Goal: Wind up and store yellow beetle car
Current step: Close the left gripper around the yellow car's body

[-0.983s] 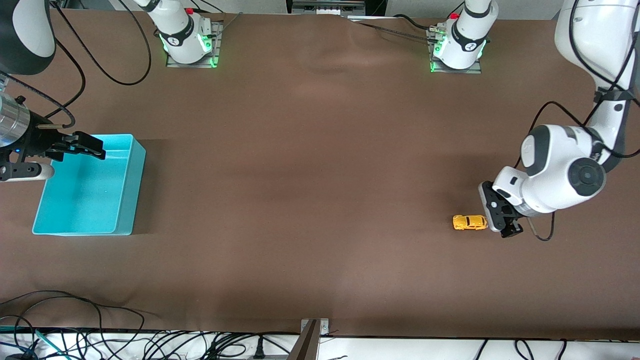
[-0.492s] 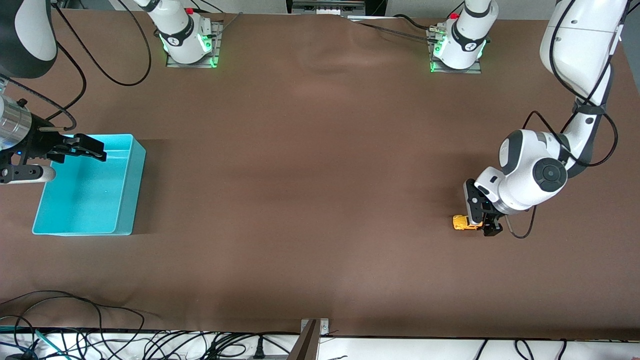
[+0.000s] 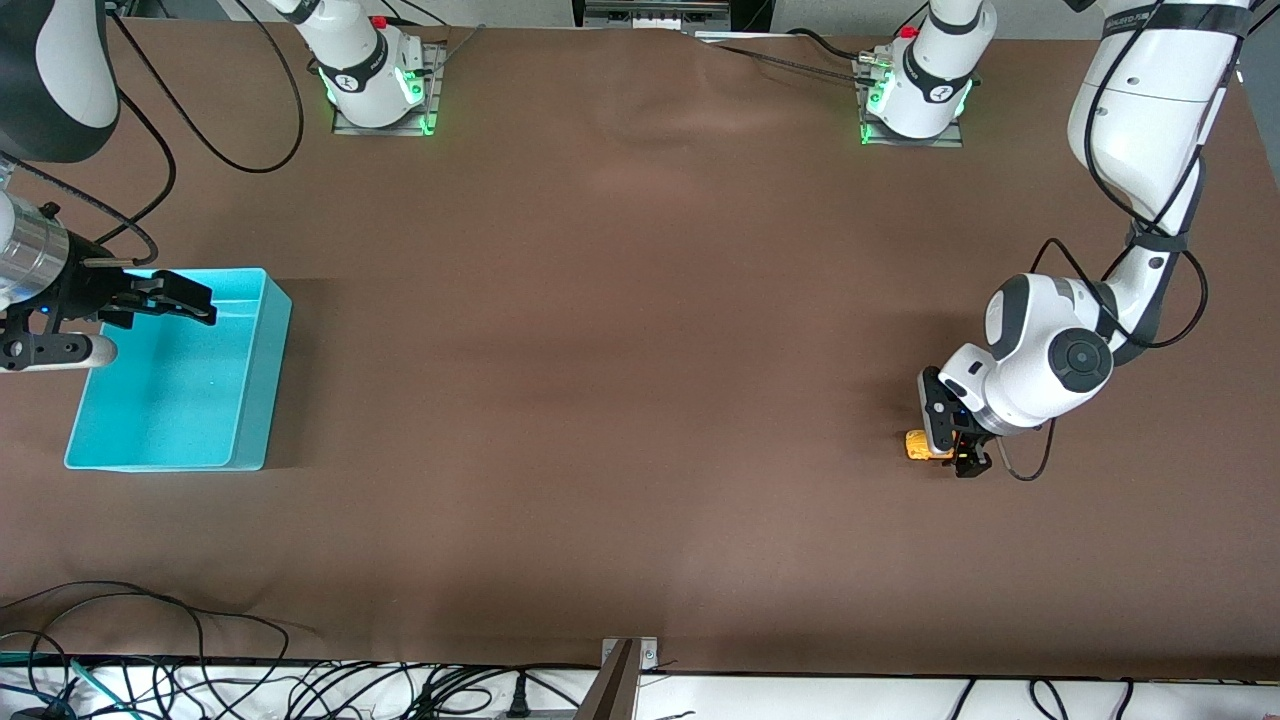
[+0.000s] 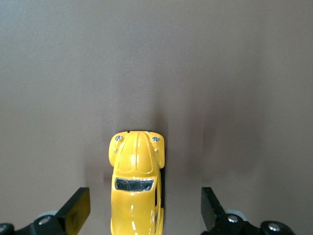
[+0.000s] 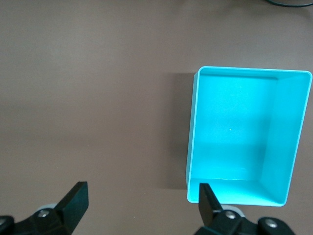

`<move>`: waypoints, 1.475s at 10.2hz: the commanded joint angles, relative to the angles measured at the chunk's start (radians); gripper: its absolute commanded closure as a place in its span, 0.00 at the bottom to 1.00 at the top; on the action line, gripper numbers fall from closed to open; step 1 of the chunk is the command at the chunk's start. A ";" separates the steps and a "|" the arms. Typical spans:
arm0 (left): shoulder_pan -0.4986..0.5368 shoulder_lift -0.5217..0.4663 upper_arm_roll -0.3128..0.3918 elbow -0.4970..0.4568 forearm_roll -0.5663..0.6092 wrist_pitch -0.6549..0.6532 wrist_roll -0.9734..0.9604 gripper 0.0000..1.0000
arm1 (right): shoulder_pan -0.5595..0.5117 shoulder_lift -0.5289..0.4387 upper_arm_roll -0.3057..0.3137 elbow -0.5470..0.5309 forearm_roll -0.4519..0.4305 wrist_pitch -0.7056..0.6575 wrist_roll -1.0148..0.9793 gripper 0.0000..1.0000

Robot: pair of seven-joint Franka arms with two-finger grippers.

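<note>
The left hand [image 3: 948, 440] is down over the yellow beetle car [image 3: 916, 445] toward the left arm's end of the brown counter [image 3: 620, 400] — only one end of the car shows past it, the rest is hidden under the wrist. Its fingers are spread, and nothing is lifted. The right hand [image 3: 190, 302] hangs over the edge of the turquoise bin [image 3: 255, 400] at the right arm's end, fingers apart, holding nothing — well apart from the car.
</note>
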 commanded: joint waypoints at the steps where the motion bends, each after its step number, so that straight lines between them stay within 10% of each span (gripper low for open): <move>1: 0.014 0.023 -0.002 0.015 0.026 0.022 0.015 0.00 | 0.000 0.003 0.000 0.015 0.016 0.002 0.005 0.00; 2: 0.019 0.026 -0.001 0.013 0.026 0.028 0.015 0.01 | 0.000 0.004 0.000 0.015 0.012 0.005 0.002 0.00; 5: 0.013 0.026 -0.001 0.012 0.026 0.023 0.017 0.88 | 0.000 0.000 0.000 0.015 0.015 0.015 0.000 0.00; 6: 0.011 0.025 -0.001 0.013 0.026 0.020 0.023 0.95 | -0.001 0.001 0.000 0.015 0.015 0.017 0.000 0.00; 15: 0.014 0.033 -0.003 0.013 0.025 0.011 0.140 0.95 | -0.004 0.003 0.000 0.015 0.016 0.028 -0.007 0.00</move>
